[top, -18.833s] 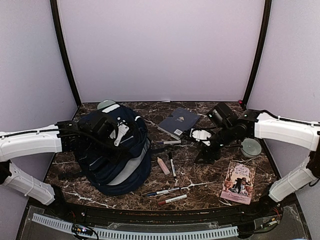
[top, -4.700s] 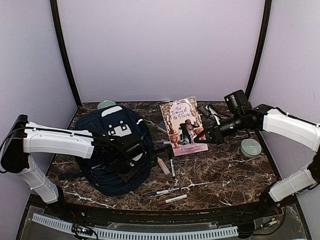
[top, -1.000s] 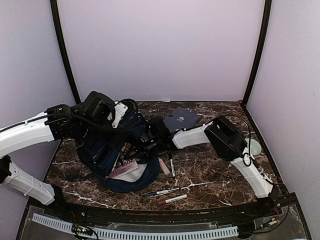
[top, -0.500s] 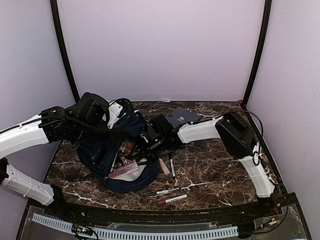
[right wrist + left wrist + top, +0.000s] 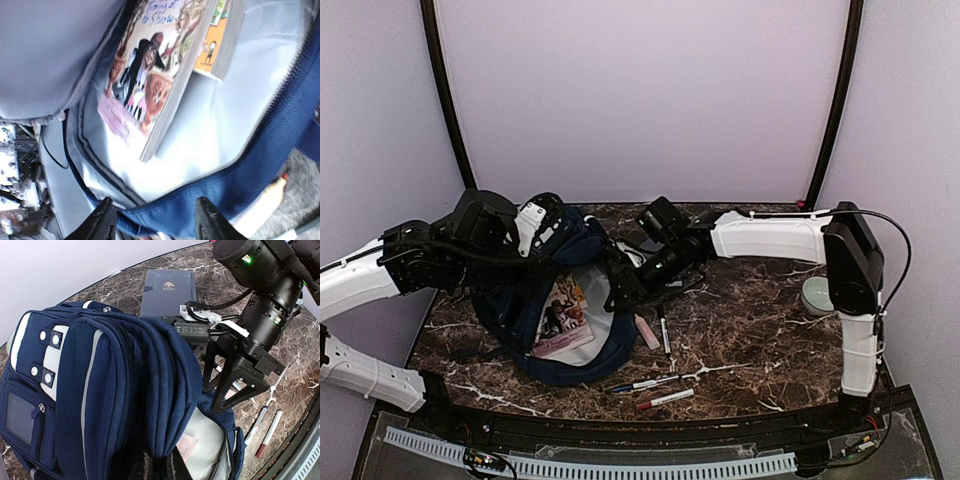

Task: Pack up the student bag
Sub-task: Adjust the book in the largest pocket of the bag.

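Note:
The student bag (image 5: 582, 240) lies left of centre, its main pocket gaping open. My left gripper (image 5: 546, 224) is shut on the bag's upper flap (image 5: 150, 390) and holds it up; fabric hides its fingers in the left wrist view. Inside, on the pale lining, lies a pink illustrated book (image 5: 563, 308) (image 5: 150, 65), with a second, orange-covered book (image 5: 220, 35) beside it. My right gripper (image 5: 620, 290) (image 5: 155, 222) hangs open just over the bag's blue zipped rim (image 5: 240, 170), with nothing between its fingers.
A flat navy hardcover book (image 5: 167, 292) lies behind the bag. Several pens (image 5: 645, 383) and a pink stick (image 5: 646, 331) lie on the marble to the bag's right. A pale green round tub (image 5: 817, 295) stands at the right edge.
My right gripper has drawn back out of the bag toward the right rear, leaving the pink book inside. The left arm has pulled the flap slightly back and the opening shows wider.

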Tool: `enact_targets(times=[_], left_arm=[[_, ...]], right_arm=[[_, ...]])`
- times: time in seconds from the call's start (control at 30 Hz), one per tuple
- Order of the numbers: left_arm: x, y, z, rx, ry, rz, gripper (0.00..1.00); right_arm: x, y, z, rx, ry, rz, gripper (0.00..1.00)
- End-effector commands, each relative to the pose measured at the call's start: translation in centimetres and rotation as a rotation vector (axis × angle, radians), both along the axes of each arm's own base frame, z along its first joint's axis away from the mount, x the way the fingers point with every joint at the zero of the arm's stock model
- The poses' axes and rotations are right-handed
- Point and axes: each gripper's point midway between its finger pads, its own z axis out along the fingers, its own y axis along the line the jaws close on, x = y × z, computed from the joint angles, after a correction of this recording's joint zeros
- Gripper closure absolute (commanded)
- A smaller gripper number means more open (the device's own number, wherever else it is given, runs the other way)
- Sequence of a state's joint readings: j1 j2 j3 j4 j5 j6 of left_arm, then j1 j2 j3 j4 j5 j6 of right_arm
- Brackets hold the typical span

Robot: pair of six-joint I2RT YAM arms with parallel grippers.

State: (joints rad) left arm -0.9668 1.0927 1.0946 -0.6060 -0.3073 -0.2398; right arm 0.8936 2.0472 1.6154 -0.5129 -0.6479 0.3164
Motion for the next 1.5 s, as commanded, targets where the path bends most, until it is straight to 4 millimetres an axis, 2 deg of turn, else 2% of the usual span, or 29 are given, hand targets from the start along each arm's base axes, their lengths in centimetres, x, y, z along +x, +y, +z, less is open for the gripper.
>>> enact_targets(times=[0.0,0.1,0.2,0.33,0.47,0.57,0.7,0.9,1.17,1.37,1.47], left_arm=[[0.6,-0.9,2.5,-0.099,-0.065,0.004,1.0],[0.5,-1.2,2.4,-0.103,-0.061,-0.008,1.0],[0.4,-1.4,2.2,-0.105,-0.056,-0.018,1.0],[0.4,-1.5,2.0,-0.102,-0.056,-0.024,1.0],[0.4,-2.0,1.9,-0.115,-0.051,-0.037,1.0],[0.2,-2.5,2.2,-0.138,-0.046,-0.054,1.0],[0.2,-2.6,2.5,-0.155,-0.043,-0.054,1.0],[0.0,-2.5,2.4,-0.158,-0.038,-0.054,1.0],[-0.1,-2.6,2.3,-0.161,-0.03,-0.058,1.0],[-0.2,-2.9,2.5,-0.178,-0.026,-0.067,1.0],[-0.2,-3.0,2.4,-0.18,-0.023,-0.071,1.0]], right_arm=[[-1.7,-1.6,-0.8,-0.021,-0.214,0.201,0.53],[-2.5,-1.8,-0.6,-0.001,-0.373,0.308,0.58],[-2.5,-0.8,0.5,0.013,-0.555,0.363,0.61],[-1.9,1.3,1.5,-0.024,-0.752,0.405,0.65],[-1.5,3.6,2.2,-0.041,-0.874,0.434,0.7],[-2.7,4.6,1.3,-0.05,-0.957,0.522,0.7],[-4.2,5.1,-0.9,-0.066,-1.031,0.662,0.66],[-5.5,6.3,-2.0,-0.043,-1.079,0.739,0.52],[-3.6,8.1,-3.2,-0.102,-1.184,0.672,0.48],[-1.9,8.2,-4.4,-0.165,-1.254,0.645,0.47],[-0.6,8.4,-4.3,-0.199,-1.3,0.592,0.47]])
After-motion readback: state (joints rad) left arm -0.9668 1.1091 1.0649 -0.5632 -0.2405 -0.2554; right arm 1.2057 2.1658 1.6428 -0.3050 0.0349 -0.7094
